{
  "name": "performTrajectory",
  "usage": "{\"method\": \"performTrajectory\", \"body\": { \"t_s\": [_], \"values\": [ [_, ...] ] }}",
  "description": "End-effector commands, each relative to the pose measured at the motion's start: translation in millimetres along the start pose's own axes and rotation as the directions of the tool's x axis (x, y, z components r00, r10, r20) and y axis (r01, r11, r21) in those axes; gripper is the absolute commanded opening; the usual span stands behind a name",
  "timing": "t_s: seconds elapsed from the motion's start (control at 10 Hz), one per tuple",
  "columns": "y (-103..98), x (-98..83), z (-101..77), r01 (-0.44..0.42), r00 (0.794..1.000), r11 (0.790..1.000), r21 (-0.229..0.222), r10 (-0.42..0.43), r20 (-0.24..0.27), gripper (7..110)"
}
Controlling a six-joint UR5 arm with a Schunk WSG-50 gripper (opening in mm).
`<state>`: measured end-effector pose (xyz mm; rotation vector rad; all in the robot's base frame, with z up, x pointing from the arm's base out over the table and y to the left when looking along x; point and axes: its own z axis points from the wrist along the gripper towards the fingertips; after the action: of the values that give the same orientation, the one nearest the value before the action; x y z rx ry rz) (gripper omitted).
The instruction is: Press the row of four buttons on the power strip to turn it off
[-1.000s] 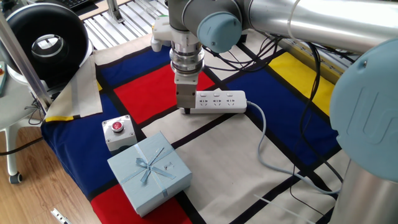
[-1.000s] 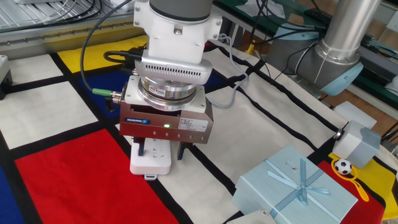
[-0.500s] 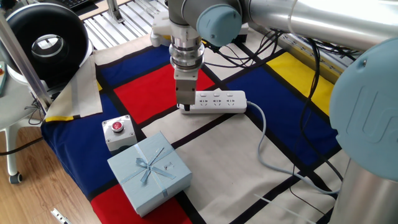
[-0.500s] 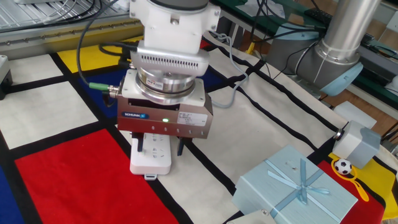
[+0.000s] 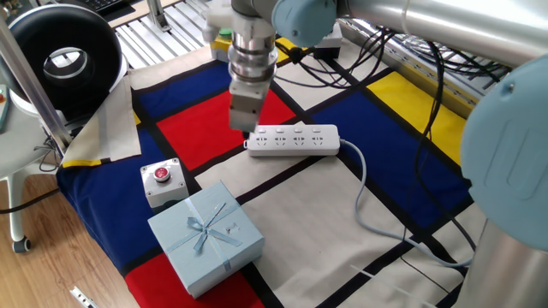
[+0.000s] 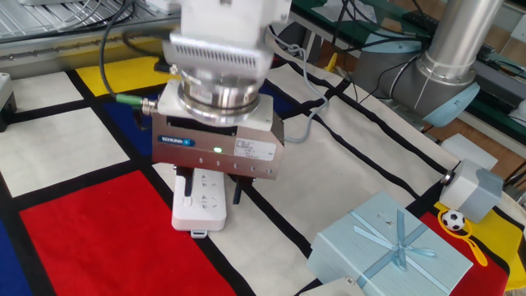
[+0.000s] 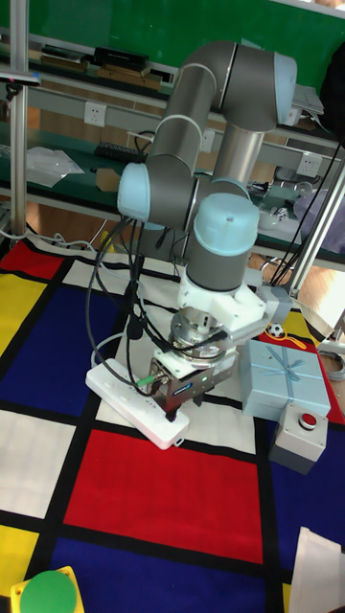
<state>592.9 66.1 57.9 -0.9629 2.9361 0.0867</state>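
Observation:
The white power strip (image 5: 293, 139) lies across the red and white patches of the mat, its pale grey cable (image 5: 362, 184) trailing to the right. The four buttons (image 5: 288, 130) show as tiny marks along its far edge. My gripper (image 5: 241, 127) hangs just above the strip's left end, lifted off it. In the other fixed view the gripper (image 6: 214, 189) hovers over the strip's near end (image 6: 200, 209); its two dark fingers (image 6: 237, 192) stand apart with nothing between them. The tall fixed view shows the gripper (image 7: 176, 410) over the strip (image 7: 125, 396).
A grey box with a red button (image 5: 163, 181) and a blue gift box (image 5: 205, 235) sit near the front left. A black round device (image 5: 62, 56) stands at the back left. A green button (image 7: 46, 588) is at the mat's corner.
The gripper has risen off the left end of the power strip and shifted slightly back and left. The strip has not moved.

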Motion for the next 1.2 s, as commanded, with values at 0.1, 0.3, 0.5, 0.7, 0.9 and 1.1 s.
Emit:
{"method": "performTrajectory", "body": {
  "t_s": [0.1, 0.3, 0.5, 0.7, 0.9, 1.1],
  "values": [
    [-39, -25.6, -36.3, -0.157, 0.98, 0.981, 0.114, 0.141, 0.139, 44],
    [-41, -21.3, -46.0, -0.171, 0.977, 0.984, 0.04, 0.164, 0.14, 7],
    [-55, -17.0, -54.7, -0.249, 0.958, 0.968, 0.028, 0.242, 0.153, 7],
    [-87, -36.0, -59.8, -0.354, 0.904, 0.933, 0.058, 0.326, 0.277, 7],
    [-82, -10.4, -60.6, -0.387, 0.902, 0.921, 0.052, 0.366, 0.227, 7],
    [-79, 5.2, -68.6, -0.431, 0.885, 0.899, 0.082, 0.403, 0.233, 7]
  ]
}}
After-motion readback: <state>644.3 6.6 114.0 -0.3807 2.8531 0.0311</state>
